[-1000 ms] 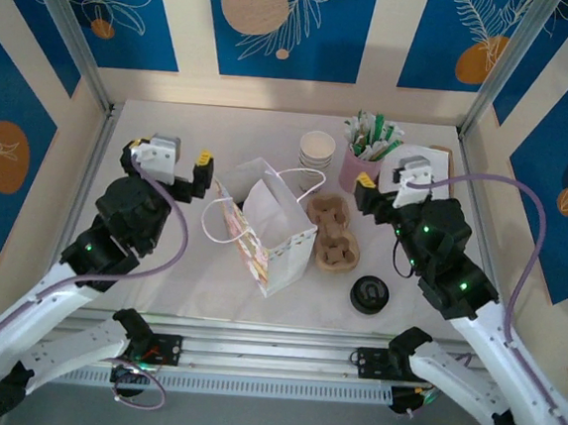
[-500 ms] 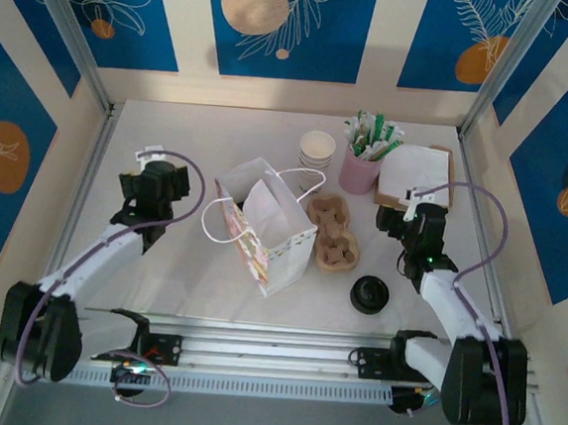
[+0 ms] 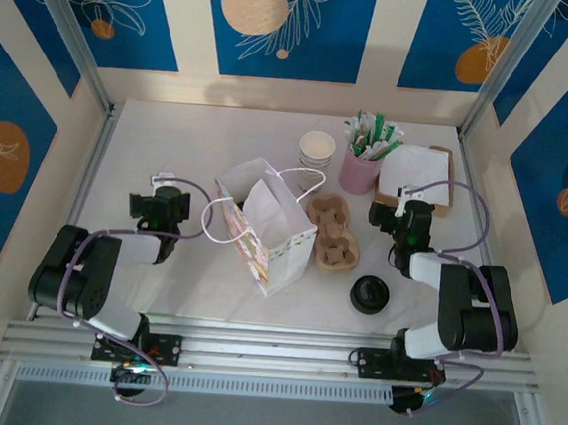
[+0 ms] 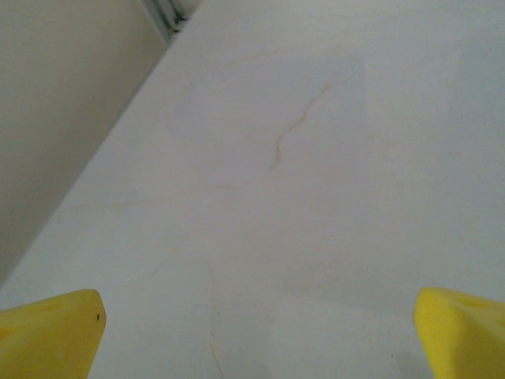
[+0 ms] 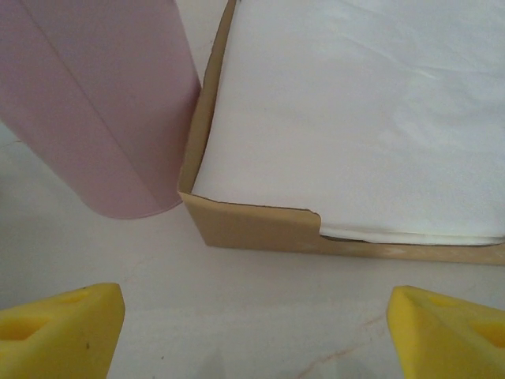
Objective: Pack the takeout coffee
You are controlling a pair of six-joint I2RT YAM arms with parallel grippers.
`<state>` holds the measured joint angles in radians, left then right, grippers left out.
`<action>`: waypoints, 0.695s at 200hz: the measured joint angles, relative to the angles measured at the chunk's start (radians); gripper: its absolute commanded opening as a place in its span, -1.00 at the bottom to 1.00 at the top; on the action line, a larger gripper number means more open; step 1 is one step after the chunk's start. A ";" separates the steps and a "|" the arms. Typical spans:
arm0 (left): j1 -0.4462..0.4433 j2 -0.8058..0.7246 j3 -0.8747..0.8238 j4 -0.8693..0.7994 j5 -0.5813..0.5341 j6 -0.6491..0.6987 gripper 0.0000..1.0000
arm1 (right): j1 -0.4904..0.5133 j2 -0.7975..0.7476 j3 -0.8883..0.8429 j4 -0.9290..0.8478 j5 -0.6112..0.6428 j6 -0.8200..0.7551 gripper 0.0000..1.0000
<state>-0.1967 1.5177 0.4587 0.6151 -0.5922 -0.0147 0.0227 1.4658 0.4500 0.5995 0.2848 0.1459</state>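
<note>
Blue, orange and cream going on everywhere

The walls are rocking blue panels with orange circles and white leaf outlines between cream stripes. The table is looking white, the bag is showing white with a multicoloured print, and the cup holder is looking brown. The tumbler is looking pink, the takeout coffee is wearing a black lid, and the left gripper and right gripper are flashing yellow fingertips.

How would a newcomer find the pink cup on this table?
On the table, go to the far right corner, where a cardboard box of white napkins sits. The pink cup stands just left of it; unlike the cream cups nearby, it is pink and stuffed with green and white sticks.
</note>
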 measured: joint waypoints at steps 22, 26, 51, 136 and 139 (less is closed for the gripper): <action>0.017 0.015 0.000 0.052 0.079 0.025 1.00 | 0.006 0.024 0.000 0.023 -0.014 -0.008 0.75; 0.021 0.015 -0.001 0.062 0.095 0.026 1.00 | 0.007 0.024 0.000 0.026 -0.017 -0.008 0.76; 0.066 0.022 -0.052 0.199 0.229 0.028 1.00 | 0.008 0.025 0.000 0.051 -0.042 -0.010 0.99; 0.100 0.036 -0.104 0.322 0.343 0.025 1.00 | -0.010 0.056 -0.028 0.170 -0.156 -0.027 0.99; 0.100 0.036 -0.104 0.322 0.343 0.025 1.00 | -0.010 0.056 -0.028 0.171 -0.157 -0.027 0.99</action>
<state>-0.0963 1.5536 0.3550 0.9371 -0.2489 0.0101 0.0124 1.5223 0.4221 0.7708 0.1280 0.1192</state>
